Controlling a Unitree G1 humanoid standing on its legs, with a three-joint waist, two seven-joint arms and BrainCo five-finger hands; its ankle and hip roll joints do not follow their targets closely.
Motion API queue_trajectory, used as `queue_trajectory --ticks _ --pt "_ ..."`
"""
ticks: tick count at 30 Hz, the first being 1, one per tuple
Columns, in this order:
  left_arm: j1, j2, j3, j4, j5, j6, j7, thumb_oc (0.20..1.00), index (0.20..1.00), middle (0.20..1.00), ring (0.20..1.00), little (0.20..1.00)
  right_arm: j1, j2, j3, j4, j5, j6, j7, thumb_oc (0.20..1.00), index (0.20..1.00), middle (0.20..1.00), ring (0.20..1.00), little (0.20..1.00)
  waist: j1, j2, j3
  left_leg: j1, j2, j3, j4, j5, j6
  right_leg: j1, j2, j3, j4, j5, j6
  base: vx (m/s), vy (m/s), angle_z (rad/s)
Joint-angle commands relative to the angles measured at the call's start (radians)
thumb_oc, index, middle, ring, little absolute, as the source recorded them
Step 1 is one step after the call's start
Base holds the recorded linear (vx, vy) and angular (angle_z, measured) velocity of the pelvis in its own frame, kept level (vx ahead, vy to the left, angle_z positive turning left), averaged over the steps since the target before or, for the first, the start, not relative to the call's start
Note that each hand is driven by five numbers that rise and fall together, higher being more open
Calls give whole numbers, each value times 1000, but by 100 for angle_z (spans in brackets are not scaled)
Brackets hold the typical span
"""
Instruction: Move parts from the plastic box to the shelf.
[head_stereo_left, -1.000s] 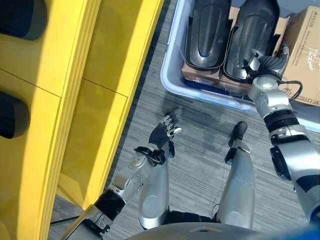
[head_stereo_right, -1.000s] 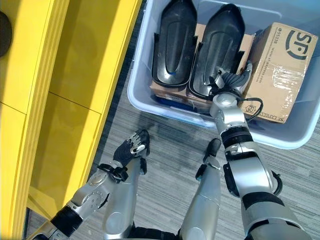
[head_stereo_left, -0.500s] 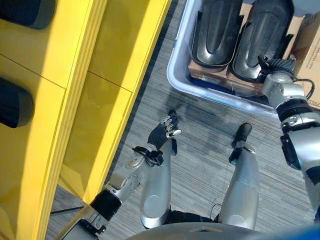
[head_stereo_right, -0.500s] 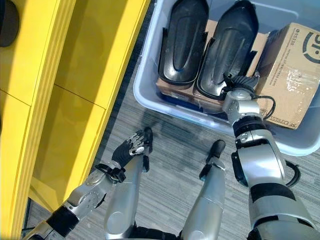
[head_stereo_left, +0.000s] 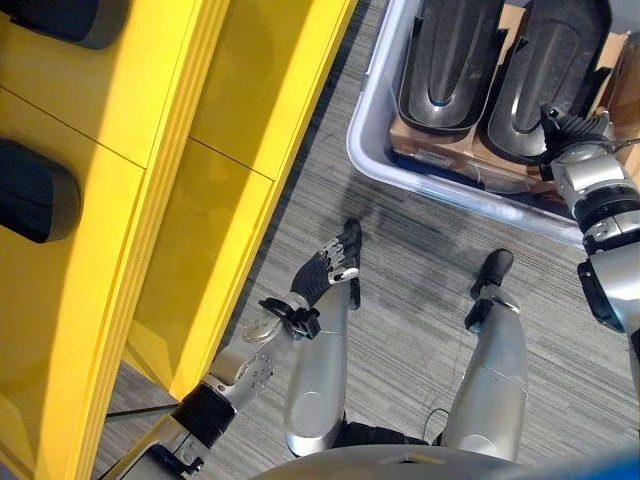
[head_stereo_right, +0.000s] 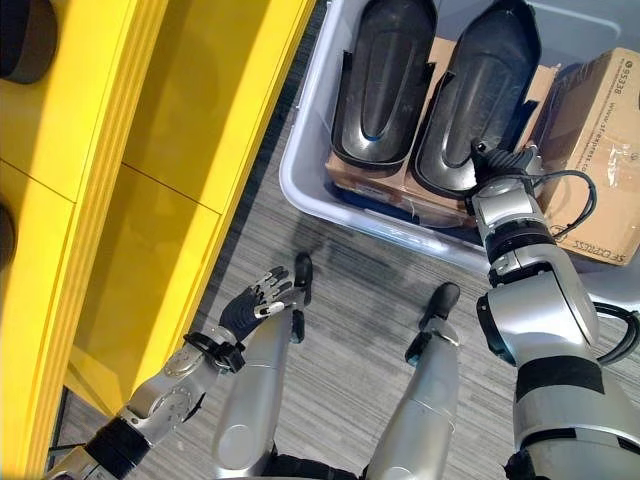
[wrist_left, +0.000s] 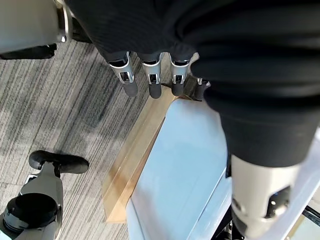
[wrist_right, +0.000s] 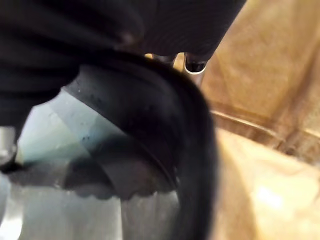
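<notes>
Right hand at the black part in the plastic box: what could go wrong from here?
The right hand sits at the near end of the right black part; its fingers are hidden there, so a partial grip could slip on lifting. That part lies against the left black part and a cardboard box, so pulling it may drag either. The left hand hangs open over the floor, offering no support.

Stood over grey striped carpet floor (head_stereo_left: 420, 270), lit evenly with soft shadows. Ran along the left as a bright yellow shelf unit (head_stereo_left: 150, 200), panels split by seams, glossy in the light, reaching down to the carpet at the lower edge.
</notes>
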Motion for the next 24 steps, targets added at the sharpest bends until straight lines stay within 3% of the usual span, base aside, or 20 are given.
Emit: queue_trajectory --ticks 1,9,15,22,24 --pt "40 38 -16 -77 2 -49 -39 1000 1000 1000 1000 1000 27 -16 51 7 -54 29 44 200 200 200 200 200 41 21 8 -16 -82 15 12 -96 65 21 57 -37 112 -116 -27 -9 -18 3" --pt "47 40 -17 -71 3 -75 -31 1000 1000 1000 1000 1000 51 -14 20 28 -58 6 -53 200 200 200 200 200 44 15 8 19 -74 20 -27 -84 63 61 57 -55 66 -101 -19 -8 -2 -1" --pt "44 29 -22 -55 12 -87 -34 1000 1000 1000 1000 1000 75 -1 -12 18 -43 -58 -146 200 200 200 200 200 37 12 8 55 -70 27 -48 -81 60 96 54 -61 38 -94 -16 0 0 0" --pt "39 15 -26 -34 13 -107 -35 1000 1000 1000 1000 1000 164 57 -120 -106 -80 -281 -394 200 200 200 200 200 5 -3 8 165 -67 50 -62 -102 64 204 46 -51 -19 -82 -13 -4 35 -4" --pt "39 11 -26 -32 10 -110 -30 1000 1000 1000 1000 1000 189 70 -144 -145 -79 -307 -415 200 200 200 200 200 -3 -7 8 189 -67 53 -62 -109 65 227 45 -49 -27 -82 -12 11 49 -6"
